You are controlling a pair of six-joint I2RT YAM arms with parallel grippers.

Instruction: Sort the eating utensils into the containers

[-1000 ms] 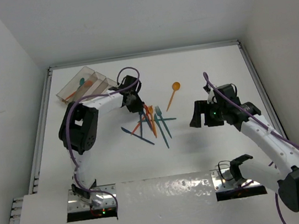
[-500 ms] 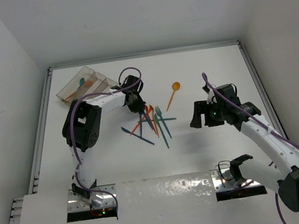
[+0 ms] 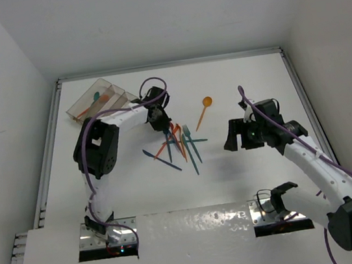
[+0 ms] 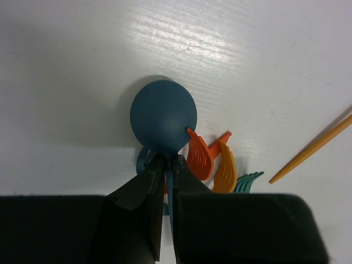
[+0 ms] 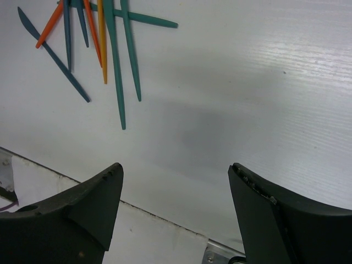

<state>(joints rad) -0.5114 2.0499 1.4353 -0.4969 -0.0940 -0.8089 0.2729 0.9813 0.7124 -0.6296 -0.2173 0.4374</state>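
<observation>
**Step in hand:** pick-up of one utensil from the pile [image 3: 179, 143], by the look of it. Grip made, lift not yet evident.

**Left gripper** [image 3: 156, 117]: at the far-left end of the pile. Jaws pressed together on the neck of a dark spoon [image 4: 163, 115], just below the bowl. Bowl on the table [image 3: 240, 77] or just above it; cannot tell which.

**Right gripper** [image 5: 176, 170]: well apart, right of the pile. Jaws spread wide, holding nothing.

**Tray** [image 3: 79, 107]: far-left corner of the table, near the left gripper but apart from it. Teal spoon [image 3: 96, 96] already inside, something orange beside it. Compartments not separable at this size.

**Orange spoon** [image 3: 206, 105]: alone, farther back, between pile and right gripper.

**Next move, as judged:** lift the dark spoon free of the orange forks [image 4: 201, 157] crowding its neck. Carry left and back to the tray, line up lengthwise with a compartment, presumably the teal spoon's, then release. Risk: tines snagged and dragged along.

**Views compared:**
- Left wrist only: the pinch itself; the orange forks and a teal fork [image 4: 248, 179] close against the neck.
- Top only: tray, both arms, whole layout.
- Right wrist only: the spread jaws and the handle ends of the pile. No tray, no left gripper.
</observation>
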